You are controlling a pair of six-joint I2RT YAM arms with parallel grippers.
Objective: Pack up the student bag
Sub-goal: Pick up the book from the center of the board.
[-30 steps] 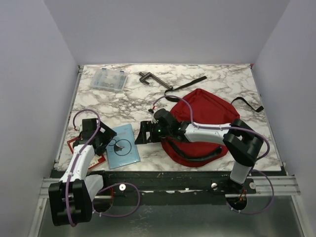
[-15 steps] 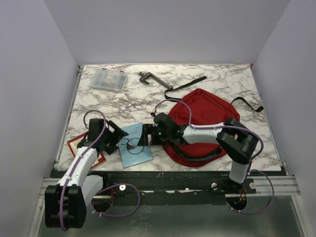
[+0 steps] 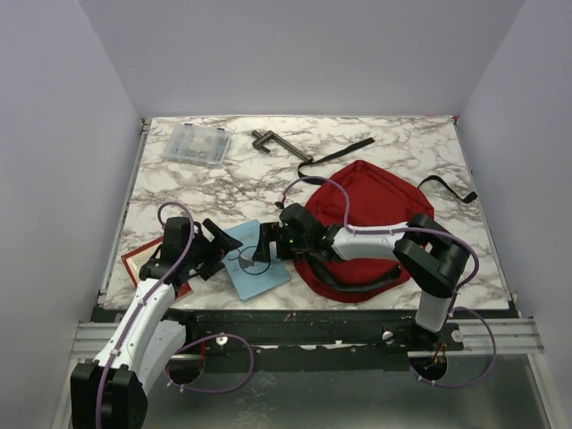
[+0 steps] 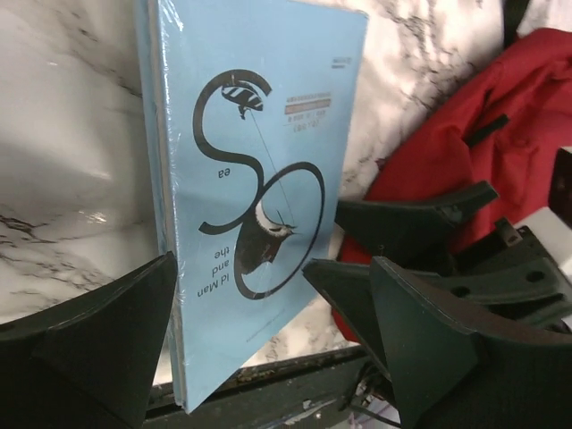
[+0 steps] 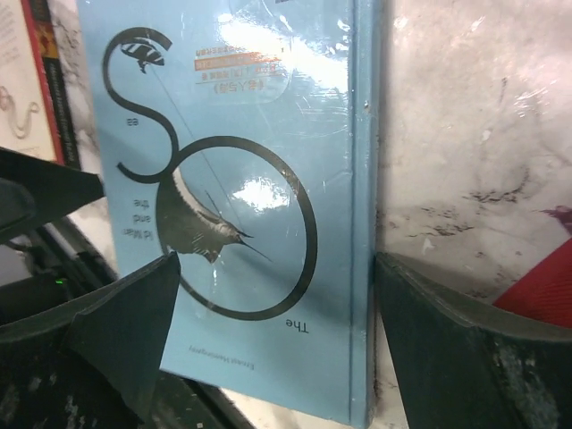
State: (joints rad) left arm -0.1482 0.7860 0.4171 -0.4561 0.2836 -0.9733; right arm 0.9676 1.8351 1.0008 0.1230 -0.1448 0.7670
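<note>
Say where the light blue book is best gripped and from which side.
Pinch the blue book across its long edges, spine to page side, from above. It lies flat on the table, so probably only those thin parallel edges offer a hold.

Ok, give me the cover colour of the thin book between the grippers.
Thin glossy book: light blue, black artwork; best in right wrist view.

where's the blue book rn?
Top view: the blue book lies at the front of the table, left of centre, between the left gripper and right gripper, left of the red backpack.
</note>
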